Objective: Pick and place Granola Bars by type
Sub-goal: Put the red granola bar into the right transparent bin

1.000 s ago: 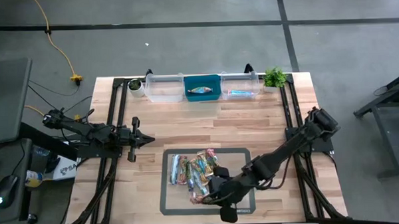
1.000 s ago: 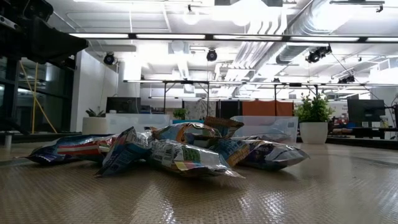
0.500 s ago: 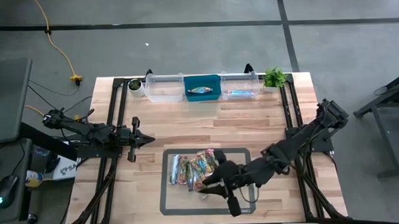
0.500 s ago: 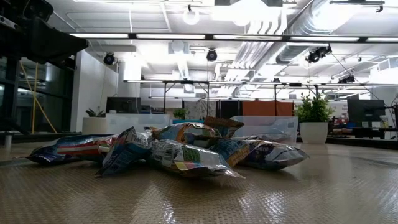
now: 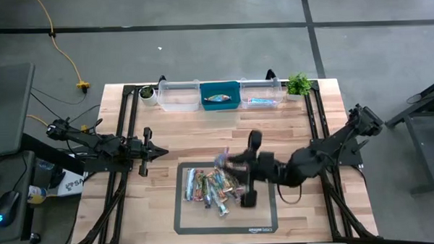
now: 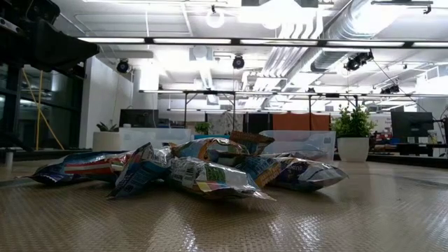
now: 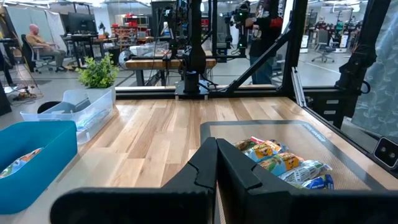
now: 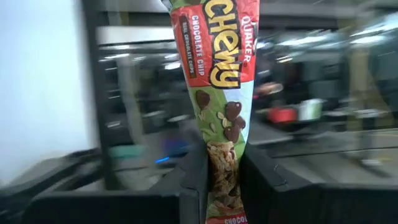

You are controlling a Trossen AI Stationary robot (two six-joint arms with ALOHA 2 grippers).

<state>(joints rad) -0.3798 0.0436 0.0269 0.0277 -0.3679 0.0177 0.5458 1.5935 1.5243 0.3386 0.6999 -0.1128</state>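
Several granola bars lie heaped (image 5: pixel 210 187) on a grey mat, also seen in the low view (image 6: pixel 203 171) and the left wrist view (image 7: pixel 283 163). My right gripper (image 5: pixel 231 163) is above the mat's far edge, shut on a red-and-green chocolate chip bar (image 8: pixel 217 87). One bar lies in the blue bin (image 5: pixel 216 99) and one in the clear bin to its right (image 5: pixel 262 101). My left gripper (image 5: pixel 162 150) waits shut, left of the mat. My right gripper pinches the red-and-green bar by one end (image 8: pixel 219 186) between its two fingers (image 8: pixel 194 180). The bar runs along the fingers and sticks out past their tips. It comes roughly level from the table's right, and the bar (image 5: pixel 223 159) is lifted clear of the pile.
Three bins stand in a row at the far edge: clear (image 5: pixel 178 96), blue (image 5: pixel 234 87), clear (image 5: pixel 270 86). Small potted plants flank them (image 5: pixel 298 84) (image 5: pixel 148 93). Bare wood lies between the mat (image 5: pixel 184 224) and the bins. People show in the room behind.
My right gripper has moved from the mat's near side up and toward the far edge, turning about as it went. It now carries one bar lifted clear of the pile. The heap itself looks unchanged in the low view.
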